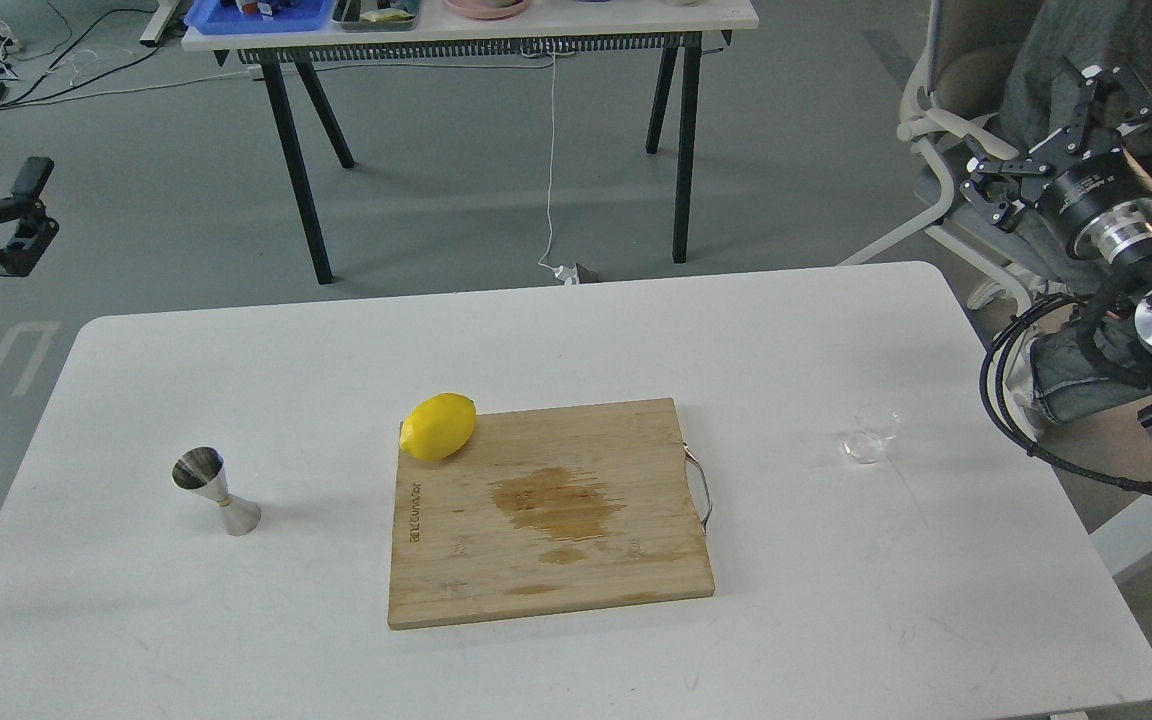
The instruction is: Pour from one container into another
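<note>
From the head view, the glass cup [872, 436] is seen on the white table [816, 330] right of the cutting board [548, 510], the jigger [215, 490] upright far left. The right gripper [1041, 140] is held spread and empty; the left gripper [24, 215] is open and empty too.

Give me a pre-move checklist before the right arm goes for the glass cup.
1. Glass cup upright, free on the white table: ok.
2. Cup's contents: cannot tell.
3. Jigger upright, mouth up: ok.
4. Right gripper open, holding nothing: ok.
5. Left gripper open, holding nothing: ok.
6. Path from cup to jigger: not ok, cutting board and lemon lie between.
</note>
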{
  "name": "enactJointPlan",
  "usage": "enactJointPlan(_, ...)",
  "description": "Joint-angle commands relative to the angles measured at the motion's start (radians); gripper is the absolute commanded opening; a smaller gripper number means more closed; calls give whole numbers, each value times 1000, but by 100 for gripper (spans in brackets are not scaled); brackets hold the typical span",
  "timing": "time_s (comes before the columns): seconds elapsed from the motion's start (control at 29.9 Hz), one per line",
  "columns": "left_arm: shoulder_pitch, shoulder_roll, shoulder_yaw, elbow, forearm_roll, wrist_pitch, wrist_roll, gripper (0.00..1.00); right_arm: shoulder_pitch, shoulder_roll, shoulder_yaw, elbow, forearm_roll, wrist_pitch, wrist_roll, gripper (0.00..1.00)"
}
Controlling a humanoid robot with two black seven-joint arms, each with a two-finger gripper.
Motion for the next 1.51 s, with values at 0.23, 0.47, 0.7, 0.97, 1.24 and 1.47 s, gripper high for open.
enactJointPlan(0.23,5,121,17,-460,1000,97,0,99,-16,-1,26,10,1,0,2,99)
enactJointPlan(0.47,177,220,16,-642,1269,583,0,99,-28,-2,44,11,3,0,2,99)
enactJointPlan(0.7,410,257,-4,-670,1364,978,0,99,-28,-7,59,8,3,0,2,99)
enactJointPlan(0.97,653,243,-4,-658,1355,978,0,99,-62,-11,115,2,5,0,0,99)
enactJointPlan(1.24,765,189,-4,-568,1351,978,0,99,-65,-13,115,2,5,0,0,99)
enactJointPlan(1.47,789,77,2,-466,1352,978,0,99,-65,-14,115,2,5,0,0,99)
